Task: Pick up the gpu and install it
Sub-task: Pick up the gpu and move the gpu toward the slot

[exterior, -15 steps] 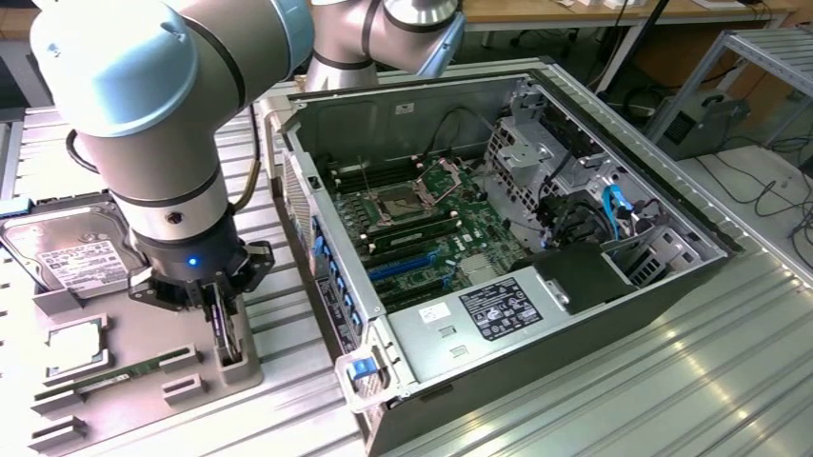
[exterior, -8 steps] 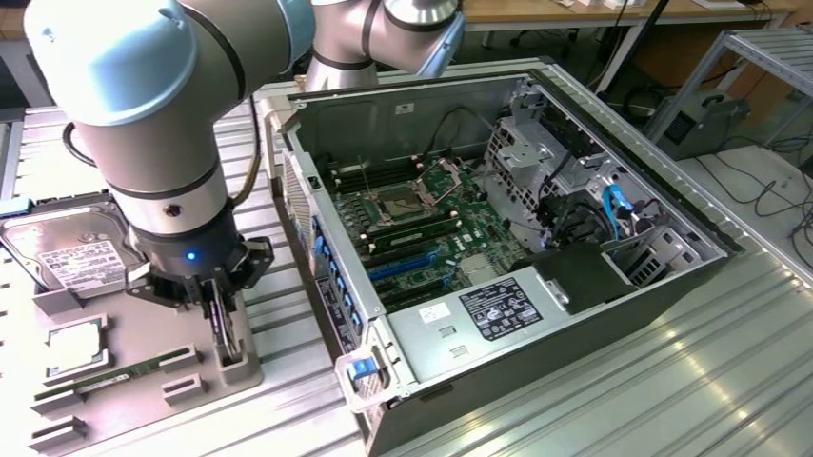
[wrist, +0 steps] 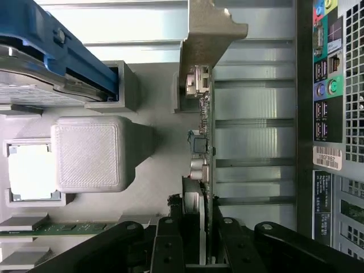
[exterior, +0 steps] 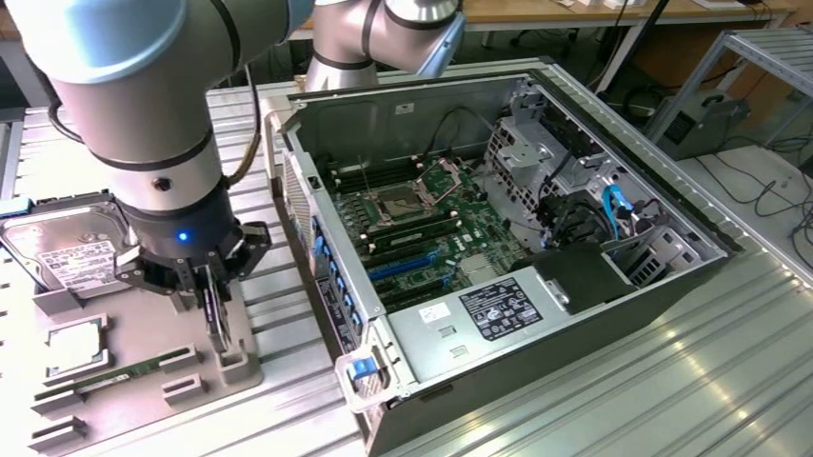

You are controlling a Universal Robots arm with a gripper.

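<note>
Black gripper (exterior: 211, 290) stands nearly closed, its two fingers (wrist: 170, 244) pinched onto the flat faces of the gpu (exterior: 219, 326) with only the card's thickness between them. The gpu stands on its long edge in a grey holder tray (exterior: 140, 405) just beside the open computer case (exterior: 508, 238), on the exterior view's left of it. I cannot tell whether the card's lower edge has left its slot in the tray.

In the wrist view the gpu (wrist: 206, 142) runs edge-on away from the fingers, with its silver end bracket (wrist: 209, 40) at the far end and the case's rear port panel (wrist: 330, 85) close alongside.

To my eye the card is light and stiff, so weight should be no trouble, but it looks fragile. Small parts stud the board face, and the contact edge underneath should not be scraped or knocked. The sound place to hold it is where the fingers sit now: across the two faces at the upper edge, clear of the connector edge. The grip seems to sit away from the bracket end, so the card could pivot between the pads if it snags. The bracket itself is the sturdiest part.
</note>
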